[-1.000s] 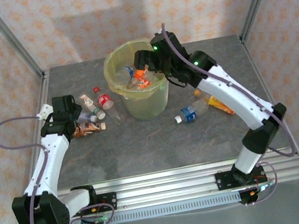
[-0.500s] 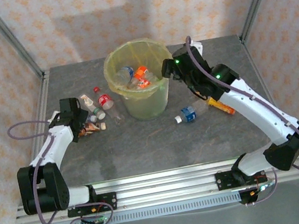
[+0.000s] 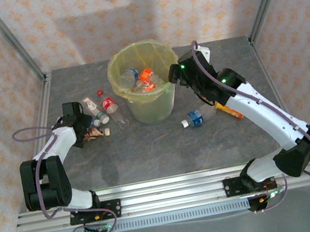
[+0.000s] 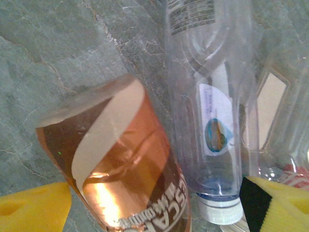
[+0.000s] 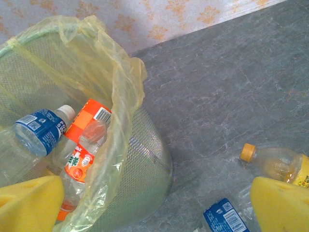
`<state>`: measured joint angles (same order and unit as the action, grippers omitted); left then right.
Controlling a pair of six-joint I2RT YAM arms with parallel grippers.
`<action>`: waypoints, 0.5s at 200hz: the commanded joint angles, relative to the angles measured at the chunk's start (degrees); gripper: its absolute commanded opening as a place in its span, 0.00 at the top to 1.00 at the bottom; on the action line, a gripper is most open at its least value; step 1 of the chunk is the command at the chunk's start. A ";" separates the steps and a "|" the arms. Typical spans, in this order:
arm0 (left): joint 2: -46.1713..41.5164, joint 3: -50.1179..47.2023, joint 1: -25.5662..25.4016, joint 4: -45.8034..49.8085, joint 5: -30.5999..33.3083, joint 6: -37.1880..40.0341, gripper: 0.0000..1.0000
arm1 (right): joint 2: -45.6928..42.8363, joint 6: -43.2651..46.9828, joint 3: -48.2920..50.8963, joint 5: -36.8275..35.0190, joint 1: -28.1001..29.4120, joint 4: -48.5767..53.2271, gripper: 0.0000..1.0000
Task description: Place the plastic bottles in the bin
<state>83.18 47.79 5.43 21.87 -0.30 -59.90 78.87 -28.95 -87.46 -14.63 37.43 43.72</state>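
At left, the left gripper (image 4: 154, 212) spreads its jaws around a copper bottle (image 4: 116, 159), likely to grasp it; the right gripper (image 5: 154, 208) hangs spread, empty, beside the bin (image 5: 145, 159).

The grey table (image 3: 149, 153) carries the bin (image 3: 153, 107) and scattered plastic bottles (image 3: 194, 118).

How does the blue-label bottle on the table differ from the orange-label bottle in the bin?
The blue-label bottle lies flat on the table, right of the bin; the orange-label bottle sits inside the bin, tilted beside another bottle. Labels: blue on the first, orange and white on the second. Both are small and clear.
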 commanded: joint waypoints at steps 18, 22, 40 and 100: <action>0.15 -2.90 1.02 -0.25 0.51 -3.23 0.08 | -1.24 -1.41 0.59 -1.70 -0.34 -0.05 0.01; 0.06 -3.15 1.07 -0.24 0.62 -3.37 0.08 | -1.25 -1.44 0.62 -1.78 -0.34 -0.09 0.01; -0.21 -3.83 1.23 -0.25 0.99 -3.73 0.08 | -1.23 -1.58 0.59 -2.20 -0.38 0.06 0.01; 1.61 -5.23 1.84 -0.38 0.47 -4.08 0.09 | -1.10 -2.08 0.80 -2.47 -0.34 -0.20 0.01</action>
<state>83.50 43.75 6.44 21.56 -0.67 -63.00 78.87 -30.22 -87.31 -15.27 37.43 43.72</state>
